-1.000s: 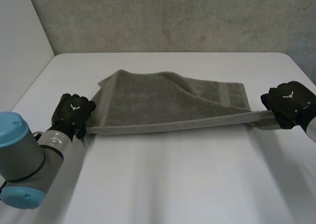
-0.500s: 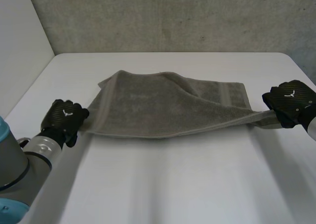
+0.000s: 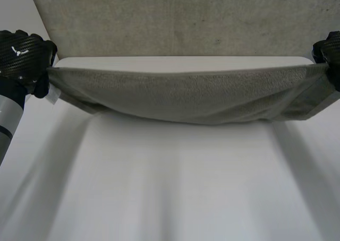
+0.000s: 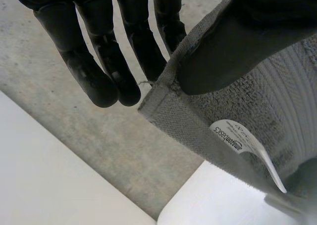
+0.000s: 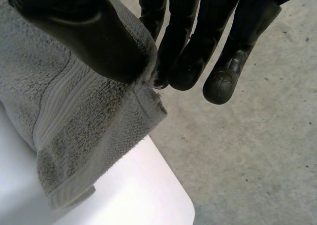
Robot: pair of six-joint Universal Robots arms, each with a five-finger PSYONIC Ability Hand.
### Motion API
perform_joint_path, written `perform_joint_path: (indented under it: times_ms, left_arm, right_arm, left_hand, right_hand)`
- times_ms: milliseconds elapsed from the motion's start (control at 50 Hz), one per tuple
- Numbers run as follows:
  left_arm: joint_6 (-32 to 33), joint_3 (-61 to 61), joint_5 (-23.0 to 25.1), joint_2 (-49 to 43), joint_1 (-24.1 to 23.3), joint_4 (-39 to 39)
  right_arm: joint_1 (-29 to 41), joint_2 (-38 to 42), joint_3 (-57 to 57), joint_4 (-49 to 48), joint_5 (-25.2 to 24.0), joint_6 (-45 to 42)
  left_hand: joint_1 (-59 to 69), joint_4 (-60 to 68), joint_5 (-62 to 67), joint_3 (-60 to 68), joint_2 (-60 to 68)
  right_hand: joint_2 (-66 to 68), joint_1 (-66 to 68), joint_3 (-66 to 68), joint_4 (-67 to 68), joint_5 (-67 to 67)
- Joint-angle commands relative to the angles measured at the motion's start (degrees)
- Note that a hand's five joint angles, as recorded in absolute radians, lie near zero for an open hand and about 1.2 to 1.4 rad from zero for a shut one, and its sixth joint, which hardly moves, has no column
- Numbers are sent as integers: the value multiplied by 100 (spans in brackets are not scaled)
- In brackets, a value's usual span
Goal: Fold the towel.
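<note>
Table: the white table point(image 3: 175, 188) lies bare on its near half.
Towel: the grey towel point(image 3: 186, 95) hangs above the table's far half, stretched between the two hands and sagging in the middle.
Change: half a second ago it lay on the table with the hands low at its near corners. Now both hands are well above the table and the cloth is up with them.
Meaning: this looks like the lift before the fold, and no fold is laid yet.
Left hand: the left hand point(image 3: 21, 55), above the table's left edge, pinches one towel corner.
Right hand: the right hand point(image 3: 329, 52), above the table's right edge, pinches the other.
Head view: it gives the whole span and the sag.
Wrist views: each shows the thumb pressing the hem against the fingers. The left one also shows a white label point(image 4: 237, 138) beside that corner.
Wall: a grey wall point(image 3: 175, 18) stands beyond the table.
</note>
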Motion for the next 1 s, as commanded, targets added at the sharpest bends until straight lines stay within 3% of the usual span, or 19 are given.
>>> perform_joint_path:
  times_ms: [20,200,300,420,520,560,600,700,880,1000]
  left_arm:
    - [12,-31,271,-323,6,-40]
    - [91,628,175,-1723,-29,-92]
    - [100,1452,166,-2556,-91,-92]
    - [91,2342,113,-2997,-267,-92]
    - [-102,3247,-300,-3024,-407,-31]
    - [-522,3641,-589,-2919,-477,153]
    - [-776,3773,-660,-2796,-504,284]
    - [-1332,3827,-538,-2260,-434,348]
    - [-1333,2732,121,-2101,-337,-548]
    - [-1298,1736,201,-1846,-161,-620]
  right_arm:
    - [-194,465,-186,223,-194,-147]
    - [34,1557,-670,434,35,-446]
    - [332,2346,-1415,487,569,-674]
    - [623,2752,-2138,372,870,-675]
    - [895,2796,-2789,-612,1213,-385]
    - [1070,2639,-2832,-1627,1466,-17]
    - [1106,2455,-2824,-1971,1502,167]
    - [1089,1997,-2762,-1722,1441,528]
    - [1062,1988,-2105,-227,695,635]
    - [896,1690,-1121,-41,624,118]
  left_hand:
    - [-357,-739,-1609,-851,-709]
    - [-357,-739,-1609,-851,-709]
    - [-357,-739,-1609,-851,-709]
    - [-357,-739,-1609,-851,-709]
    - [-357,-739,-1609,-851,-709]
    - [-357,-739,-1609,-851,-709]
    - [-357,-739,-1609,-851,-709]
    - [-357,-739,-1609,-851,-709]
    - [-357,-739,-1609,-851,-709]
    - [-357,-739,-1609,-851,-709]
  right_hand:
    - [363,313,323,327,283]
    - [363,313,323,327,283]
    - [363,313,323,327,283]
    - [363,313,323,327,283]
    - [363,313,323,327,283]
    - [363,313,323,327,283]
    - [363,313,323,327,283]
    - [363,313,323,327,283]
    - [363,313,323,327,283]
    - [363,313,323,327,283]
